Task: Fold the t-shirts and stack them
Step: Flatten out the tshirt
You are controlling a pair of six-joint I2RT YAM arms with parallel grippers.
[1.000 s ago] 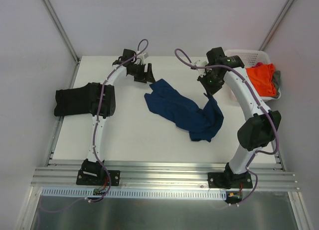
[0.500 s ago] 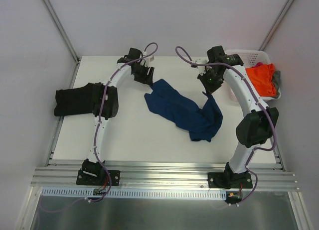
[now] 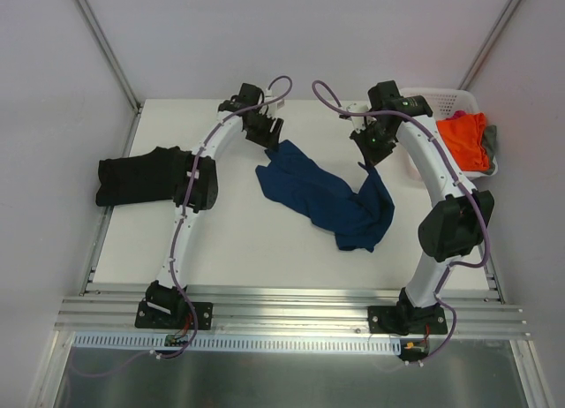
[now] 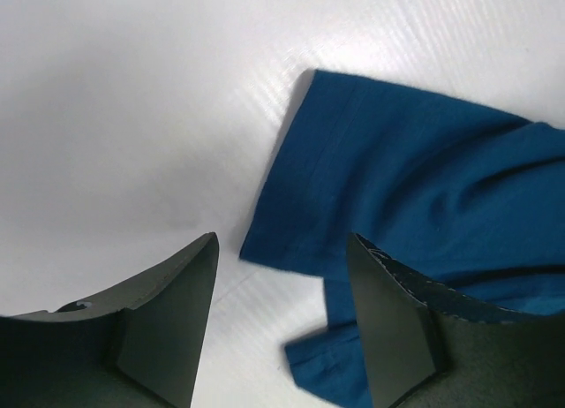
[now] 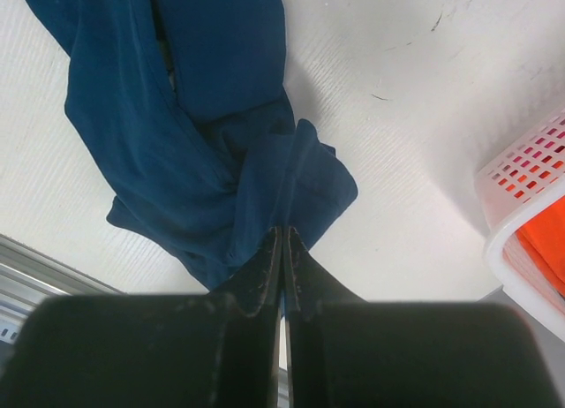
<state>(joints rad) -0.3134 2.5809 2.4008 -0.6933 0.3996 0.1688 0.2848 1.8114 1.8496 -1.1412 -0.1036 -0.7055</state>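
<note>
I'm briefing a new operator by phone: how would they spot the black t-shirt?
Find the white table and go to its left edge, beside the left arm. The black t-shirt lies there in a compact bundle. The blue t-shirt sprawls mid-table and the orange one sits in the basket; only this one is black.

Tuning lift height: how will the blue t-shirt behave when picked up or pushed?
Likely floppy: the blue t-shirt lies crumpled, folds bunching into the shut right pincer, so it should drape and trail. Probably light: its hem looks thin below the open left pincer. Pushed, it would likely wrinkle, not slide.
</note>
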